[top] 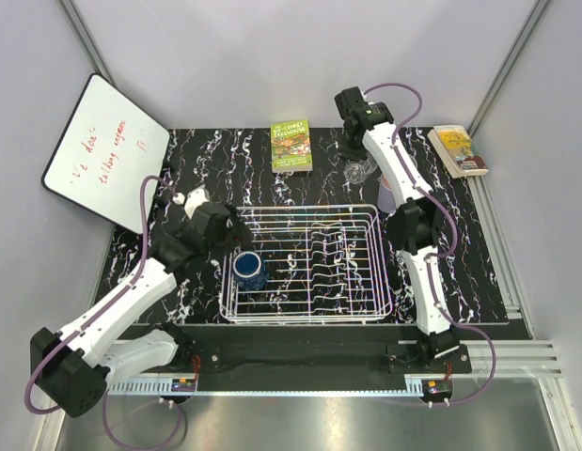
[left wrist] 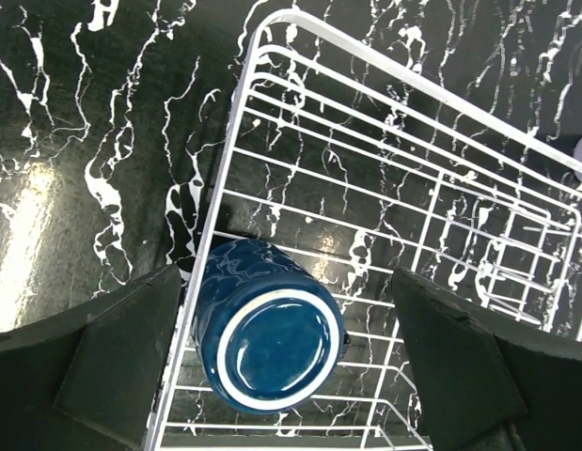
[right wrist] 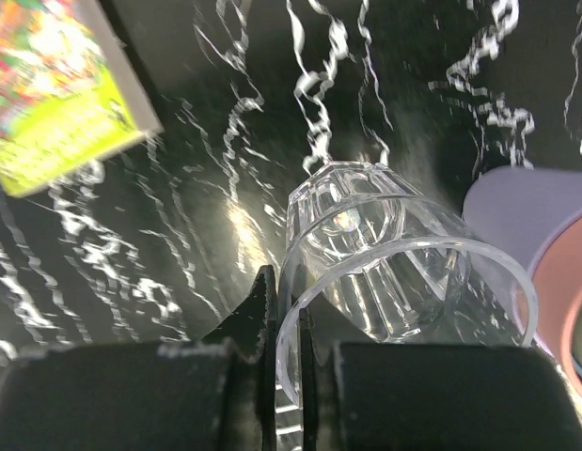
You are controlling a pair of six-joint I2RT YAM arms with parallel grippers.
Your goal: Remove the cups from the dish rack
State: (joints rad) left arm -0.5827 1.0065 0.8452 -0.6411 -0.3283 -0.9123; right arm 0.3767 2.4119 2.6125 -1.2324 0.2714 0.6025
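Note:
The white wire dish rack point(top: 356, 282) sits mid-table. A dark blue cup point(top: 249, 270) lies in its left end, base toward my left wrist camera point(left wrist: 272, 338). My left gripper point(top: 234, 240) hovers above it, open wide, with the fingers point(left wrist: 121, 362) on either side of the cup and not touching it. My right gripper point(top: 356, 158) is behind the rack, shut on the rim of the clear glass point(right wrist: 385, 244), one finger inside and one outside. The glass point(top: 358, 171) is tilted, low over the table. A lavender cup point(right wrist: 526, 202) and a salmon pink cup point(right wrist: 565, 301) stand just right of it.
A green book point(top: 291, 145) lies behind the rack and shows in the right wrist view point(right wrist: 55, 85). A yellow book point(top: 458, 150) lies at the back right. A whiteboard point(top: 104, 150) leans at the back left. The rack's rim point(left wrist: 236, 124) runs beside my left finger.

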